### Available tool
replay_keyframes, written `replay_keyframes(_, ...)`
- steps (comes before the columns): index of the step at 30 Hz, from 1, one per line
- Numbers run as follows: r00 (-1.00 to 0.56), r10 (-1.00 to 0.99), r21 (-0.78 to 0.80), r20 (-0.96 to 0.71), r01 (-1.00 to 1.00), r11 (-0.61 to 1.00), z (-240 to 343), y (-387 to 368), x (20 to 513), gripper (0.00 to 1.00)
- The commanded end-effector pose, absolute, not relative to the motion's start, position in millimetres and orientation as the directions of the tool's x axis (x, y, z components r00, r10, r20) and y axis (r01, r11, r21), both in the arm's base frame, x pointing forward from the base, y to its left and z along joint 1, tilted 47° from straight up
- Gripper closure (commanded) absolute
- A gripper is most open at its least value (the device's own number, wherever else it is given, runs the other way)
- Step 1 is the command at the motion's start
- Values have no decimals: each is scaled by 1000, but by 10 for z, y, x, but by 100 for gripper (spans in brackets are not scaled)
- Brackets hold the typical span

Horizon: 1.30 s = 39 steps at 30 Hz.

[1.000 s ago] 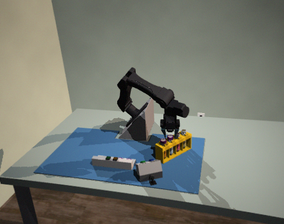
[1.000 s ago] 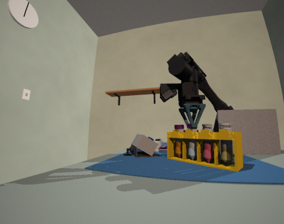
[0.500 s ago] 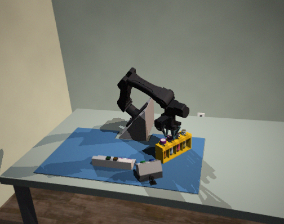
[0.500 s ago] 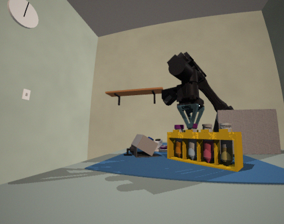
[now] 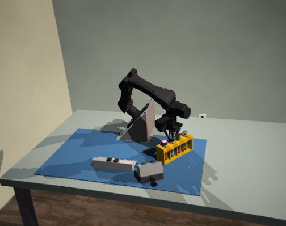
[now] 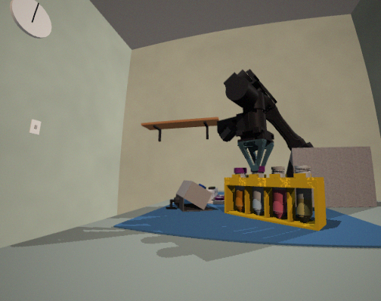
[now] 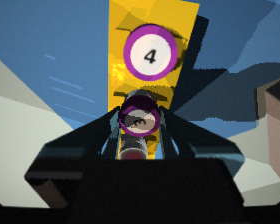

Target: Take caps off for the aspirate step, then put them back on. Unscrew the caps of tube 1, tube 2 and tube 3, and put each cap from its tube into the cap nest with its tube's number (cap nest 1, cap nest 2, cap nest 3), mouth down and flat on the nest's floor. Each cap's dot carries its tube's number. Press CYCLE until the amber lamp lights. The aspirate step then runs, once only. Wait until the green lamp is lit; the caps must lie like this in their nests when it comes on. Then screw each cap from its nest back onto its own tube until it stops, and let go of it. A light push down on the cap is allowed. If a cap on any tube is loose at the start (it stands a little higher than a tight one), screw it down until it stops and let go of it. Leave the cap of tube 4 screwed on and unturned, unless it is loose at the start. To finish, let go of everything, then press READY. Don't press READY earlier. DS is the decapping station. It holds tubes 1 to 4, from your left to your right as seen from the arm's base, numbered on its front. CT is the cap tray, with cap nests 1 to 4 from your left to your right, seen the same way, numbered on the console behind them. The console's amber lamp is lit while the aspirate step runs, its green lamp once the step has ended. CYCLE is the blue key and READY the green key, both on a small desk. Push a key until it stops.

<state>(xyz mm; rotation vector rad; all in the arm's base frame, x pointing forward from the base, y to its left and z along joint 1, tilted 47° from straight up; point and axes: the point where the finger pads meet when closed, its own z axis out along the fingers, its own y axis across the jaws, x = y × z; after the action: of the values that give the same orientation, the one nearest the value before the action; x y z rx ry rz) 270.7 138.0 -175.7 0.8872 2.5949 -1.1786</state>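
The yellow decapping station [image 5: 174, 151] [image 6: 274, 185] [image 7: 118, 75] stands on the blue mat. My gripper [image 5: 171, 138] [image 6: 256, 172] [image 7: 139, 112] points straight down over it. Its fingers press on both sides of the purple cap of tube 3 [image 7: 139, 121], which sits on its tube. The purple cap of tube 4 [image 5: 164, 142] [image 6: 240, 171] [image 7: 150, 52] is on its tube beside it. Tube 2 [image 5: 178, 136] [image 6: 278, 170] and tube 1 [image 5: 185, 132] [image 6: 302, 169] show grey tops with no purple cap. The cap tray with its console [image 5: 113, 163] lies further forward on the mat. Small pale and purple shapes sit at the tray's right end.
The key desk [image 5: 150, 171] [image 6: 194, 194] with the green key [image 5: 143, 163] and the blue key [image 5: 152, 162] stands between tray and station. A grey wedge-shaped block [image 5: 141, 125] [image 6: 338, 175] stands behind the station beside the arm. A wall shelf [image 6: 179, 123] hangs far behind.
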Motion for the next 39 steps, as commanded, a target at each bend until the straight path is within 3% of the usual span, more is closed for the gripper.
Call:
replay_keyframes(1,-812,446,-621,-377,579,529,-1733,1456,2737,100)
replay_keyframes(10,-812,446,-621,-377,579,529,-1733,1456,2737,100)
replay_keyframes(16,-946,270,-704,-177,313,637,-1732,1458,2737,100)
replay_keyframes(18,-946,270,-704,-177,313,637,-1732,1458,2737,100)
replay_keyframes(24,-997,70,-725,39,20,689,-1732,1458,2737,100)
replay_keyframes(33,-906,-237,-636,351,-416,651,-1731,1460,2737,100)
replay_keyframes(39,-806,-361,-553,470,-587,591,-1730,1460,2737,100)
